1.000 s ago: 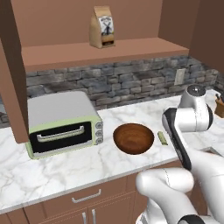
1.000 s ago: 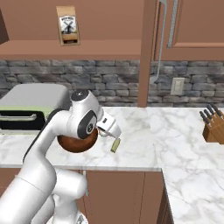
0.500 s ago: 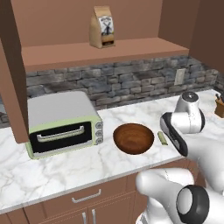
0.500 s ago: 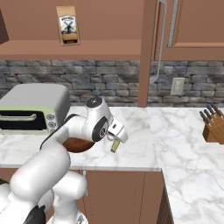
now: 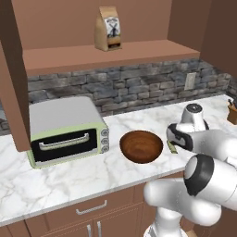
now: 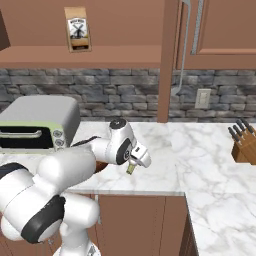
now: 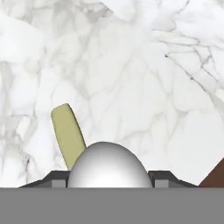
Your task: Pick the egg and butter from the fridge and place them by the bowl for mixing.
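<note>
Beside the bowl (image 5: 141, 146), egg (image 7: 110, 165) lowered (still gripped)

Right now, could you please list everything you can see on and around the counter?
egg: one, white, between the hand's fingers above the counter.
butter: one, pale yellow stick, lying on the counter beside the bowl.
bowl: one, dark reddish-brown wood, on the counter right of the toaster oven.
toaster oven: one, pale green and grey, door shut, on the counter.
coffee bag: one, brown, on the wooden shelf.
knife block: one, wooden, far right of the counter.
wall outlet: one, white, on the stone backsplash.
counter: one, white marble.
hand: one, white, closed on the egg.
</note>
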You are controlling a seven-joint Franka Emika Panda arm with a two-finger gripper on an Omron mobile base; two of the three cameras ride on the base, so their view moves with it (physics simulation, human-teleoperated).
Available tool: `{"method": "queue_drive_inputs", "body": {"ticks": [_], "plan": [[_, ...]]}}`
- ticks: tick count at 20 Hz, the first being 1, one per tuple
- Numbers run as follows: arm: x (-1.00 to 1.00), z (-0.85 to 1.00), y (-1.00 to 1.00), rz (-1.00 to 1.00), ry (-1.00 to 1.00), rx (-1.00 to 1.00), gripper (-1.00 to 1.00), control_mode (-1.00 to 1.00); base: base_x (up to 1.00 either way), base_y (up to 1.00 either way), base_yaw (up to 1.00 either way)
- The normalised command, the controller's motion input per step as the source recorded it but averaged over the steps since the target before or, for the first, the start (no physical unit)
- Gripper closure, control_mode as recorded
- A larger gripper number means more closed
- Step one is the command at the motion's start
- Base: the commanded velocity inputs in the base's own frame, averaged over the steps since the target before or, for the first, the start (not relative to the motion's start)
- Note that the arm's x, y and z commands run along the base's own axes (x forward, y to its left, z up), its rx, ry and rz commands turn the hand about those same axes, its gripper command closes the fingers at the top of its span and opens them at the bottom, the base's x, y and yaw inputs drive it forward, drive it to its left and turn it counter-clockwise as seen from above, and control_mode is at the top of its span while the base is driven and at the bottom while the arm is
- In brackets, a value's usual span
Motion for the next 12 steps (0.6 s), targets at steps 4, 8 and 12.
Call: {"method": "queue_drive_inputs", "body": {"ticks": [4,8,12], "plan": [[0.28,-0.4,-0.18,0.0,0.03,0.0,1.0,-1.0,0.0,0.0,0.0],[0.23,-0.3,-0.19,0.0,0.05,0.0,1.0,-1.0,0.0,0.0,0.0],[0.16,-0.26,-0.13,0.0,0.09,0.01,1.0,-1.0,0.0,0.0,0.0]]}}
